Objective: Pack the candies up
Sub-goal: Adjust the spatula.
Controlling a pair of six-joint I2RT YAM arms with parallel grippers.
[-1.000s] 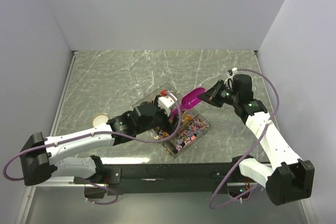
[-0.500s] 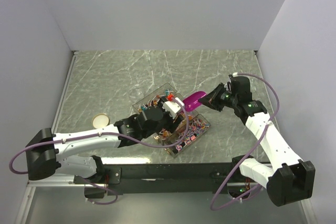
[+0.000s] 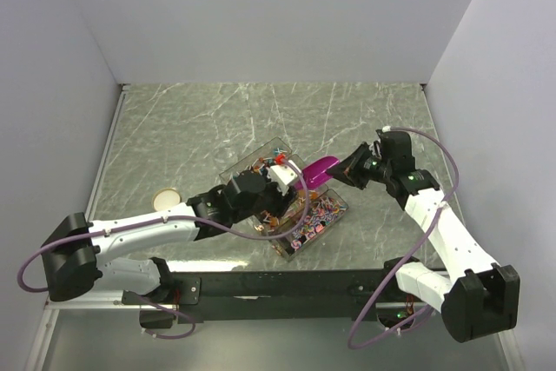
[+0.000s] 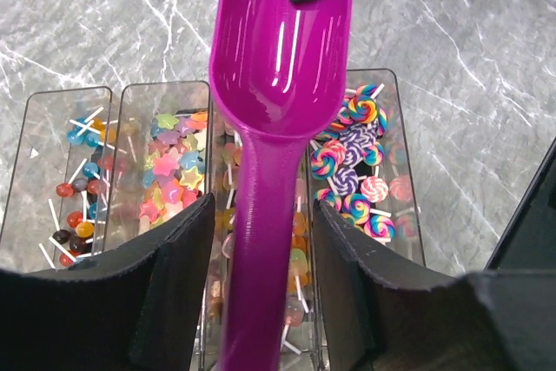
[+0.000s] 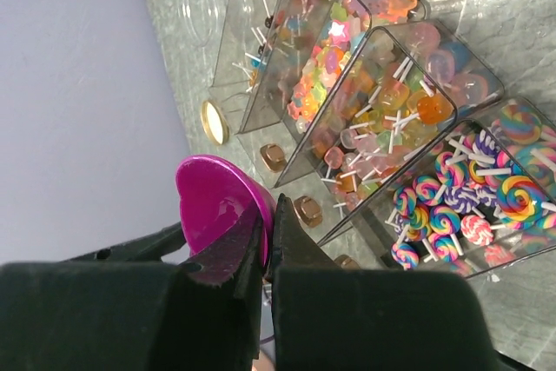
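The candies (image 3: 318, 212) lie sorted in a clear divided box (image 3: 289, 250): swirl lollipops (image 4: 358, 161), star sweets (image 4: 172, 162) and small ball lollipops (image 4: 74, 162). They also show in the right wrist view (image 5: 382, 84). A magenta scoop (image 3: 320, 168) hangs above the box. My right gripper (image 3: 347, 168) is shut on the rim of the scoop's bowl (image 5: 213, 197). My left gripper (image 3: 281, 182) is open, and its fingers straddle the scoop's handle (image 4: 265, 241) with a gap on the right side. The scoop's bowl (image 4: 278, 67) looks empty.
A round tan lid (image 3: 167, 199) lies on the marble table to the left of the box and shows in the right wrist view (image 5: 213, 121). A clear round container (image 5: 204, 6) lies beyond the box. White walls stand close on three sides.
My left gripper has partly closed round the scoop's handle. My right gripper has shifted the scoop slightly nearer and lower.
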